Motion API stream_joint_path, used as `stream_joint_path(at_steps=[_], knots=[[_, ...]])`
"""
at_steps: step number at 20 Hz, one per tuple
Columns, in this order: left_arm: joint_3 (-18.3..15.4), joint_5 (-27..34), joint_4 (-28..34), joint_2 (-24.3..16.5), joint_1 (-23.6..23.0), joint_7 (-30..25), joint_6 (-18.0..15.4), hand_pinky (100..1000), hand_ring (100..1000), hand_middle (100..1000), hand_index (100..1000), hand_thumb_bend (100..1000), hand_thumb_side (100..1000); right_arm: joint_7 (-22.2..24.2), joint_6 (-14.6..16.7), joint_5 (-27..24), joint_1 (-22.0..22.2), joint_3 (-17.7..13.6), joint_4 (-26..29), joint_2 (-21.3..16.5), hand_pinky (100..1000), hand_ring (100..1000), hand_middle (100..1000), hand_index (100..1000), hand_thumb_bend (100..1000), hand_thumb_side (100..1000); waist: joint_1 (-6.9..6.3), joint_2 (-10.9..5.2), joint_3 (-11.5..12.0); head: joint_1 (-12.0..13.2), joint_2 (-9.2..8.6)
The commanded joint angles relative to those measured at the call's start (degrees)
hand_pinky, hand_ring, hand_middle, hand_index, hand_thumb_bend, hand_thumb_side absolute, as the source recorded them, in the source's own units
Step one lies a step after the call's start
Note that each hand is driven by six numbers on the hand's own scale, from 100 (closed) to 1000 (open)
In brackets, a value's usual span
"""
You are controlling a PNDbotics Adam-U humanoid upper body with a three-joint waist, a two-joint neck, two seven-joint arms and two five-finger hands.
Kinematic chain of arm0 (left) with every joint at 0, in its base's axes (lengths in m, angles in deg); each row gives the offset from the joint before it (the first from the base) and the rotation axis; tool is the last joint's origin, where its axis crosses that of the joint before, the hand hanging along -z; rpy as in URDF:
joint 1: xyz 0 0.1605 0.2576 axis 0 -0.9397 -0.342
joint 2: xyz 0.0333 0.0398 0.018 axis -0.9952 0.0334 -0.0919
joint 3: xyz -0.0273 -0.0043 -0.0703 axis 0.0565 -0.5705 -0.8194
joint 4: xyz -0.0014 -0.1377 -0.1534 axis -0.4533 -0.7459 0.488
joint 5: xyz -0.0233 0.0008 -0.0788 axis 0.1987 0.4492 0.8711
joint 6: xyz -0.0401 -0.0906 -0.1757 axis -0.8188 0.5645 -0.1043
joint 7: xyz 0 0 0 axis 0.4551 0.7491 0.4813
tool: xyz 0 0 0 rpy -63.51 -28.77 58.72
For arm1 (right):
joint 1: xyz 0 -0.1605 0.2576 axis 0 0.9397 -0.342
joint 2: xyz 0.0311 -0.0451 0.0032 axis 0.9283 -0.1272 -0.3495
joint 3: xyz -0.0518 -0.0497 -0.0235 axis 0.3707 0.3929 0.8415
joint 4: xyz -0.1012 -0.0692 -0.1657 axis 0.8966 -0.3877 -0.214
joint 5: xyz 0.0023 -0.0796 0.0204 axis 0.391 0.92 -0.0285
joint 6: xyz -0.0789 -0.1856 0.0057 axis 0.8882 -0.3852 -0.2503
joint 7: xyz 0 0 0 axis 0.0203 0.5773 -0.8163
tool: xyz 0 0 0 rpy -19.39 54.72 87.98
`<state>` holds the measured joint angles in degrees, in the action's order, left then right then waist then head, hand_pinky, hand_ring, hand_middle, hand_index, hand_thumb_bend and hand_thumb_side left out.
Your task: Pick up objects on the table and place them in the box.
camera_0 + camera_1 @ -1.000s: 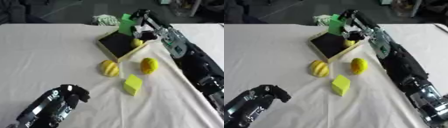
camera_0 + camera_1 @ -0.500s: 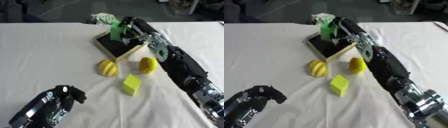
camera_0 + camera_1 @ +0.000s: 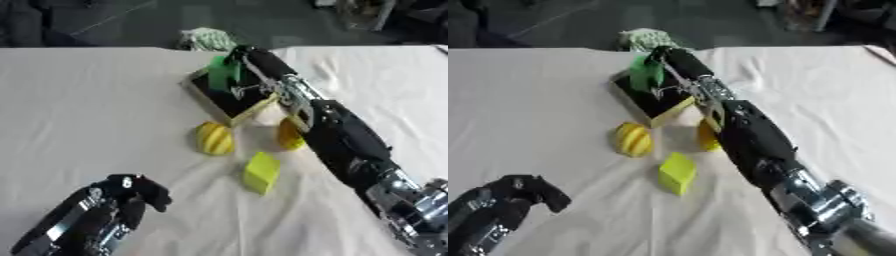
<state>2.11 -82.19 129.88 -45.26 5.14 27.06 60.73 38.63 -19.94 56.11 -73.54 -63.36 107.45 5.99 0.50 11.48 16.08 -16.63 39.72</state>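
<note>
Green block [image 3: 223, 75] sits pinched in my right hand [image 3: 249, 62] above the dark inside of the wooden box [image 3: 229, 97] at the desk's [image 3: 79, 110] far side. Nearer lie a ribbed yellow fruit [image 3: 214, 138], a yellow-orange fruit [image 3: 290, 135] and a yellow block [image 3: 261, 172]. My left hand [image 3: 122, 200] rests at the lower left, fingers curled on nothing.

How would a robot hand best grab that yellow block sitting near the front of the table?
Probably from above, pinching the two flat side faces of the yellow block. It lies apart from the ridged yellow fruit, so there is room for fingers on either side.
</note>
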Motion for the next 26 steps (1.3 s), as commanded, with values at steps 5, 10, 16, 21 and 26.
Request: stream_joint_path(at_steps=[5, 10, 16, 21, 26], knots=[[0.0, 0.3, 1.2, 0.1, 0.5, -0.2, 0.2, 719, 703, 540, 736, 100, 701, 1.3, 0.8, 5.6, -1.1, 1.8, 4.0, -0.1, 685, 703, 599, 877, 100, 415, 0.19, -0.79, -0.2, -0.1, -0.65], [-0.2, 0.0, 1.2, 0.0, 0.1, 0.0, 0.3, 719, 703, 540, 736, 100, 704, 10.5, 4.9, 1.0, -0.8, 3.2, 10.0, -2.1, 780, 821, 910, 988, 100, 463, 0.5, -0.94, -0.8, 0.3, -0.76], [-0.3, -0.5, 1.2, -0.4, -0.4, 0.3, 0.4, 719, 702, 540, 736, 100, 708, 22.5, 7.5, -6.6, 0.1, 3.6, 16.1, -5.3, 823, 868, 971, 1000, 100, 529, 0.84, -1.14, -1.6, 0.8, -1.0], [-0.6, -0.9, 1.2, -0.7, -0.8, 0.6, 0.2, 718, 702, 539, 736, 100, 710, 26.1, 8.0, -11.5, 1.8, 3.8, 22.2, -8.2, 827, 871, 974, 1000, 100, 455, 0.91, -1.19, -2.3, 0.9, -1.01], [-1.0, -1.4, 1.2, -1.2, -1.4, 1.1, 0.3, 718, 702, 539, 735, 100, 711, 30.6, 10.1, -21.7, 7.5, 4.2, 35.9, -15.1, 833, 871, 965, 1000, 100, 308, 1.66, -1.37, -3.1, 1.4, -1.03]])
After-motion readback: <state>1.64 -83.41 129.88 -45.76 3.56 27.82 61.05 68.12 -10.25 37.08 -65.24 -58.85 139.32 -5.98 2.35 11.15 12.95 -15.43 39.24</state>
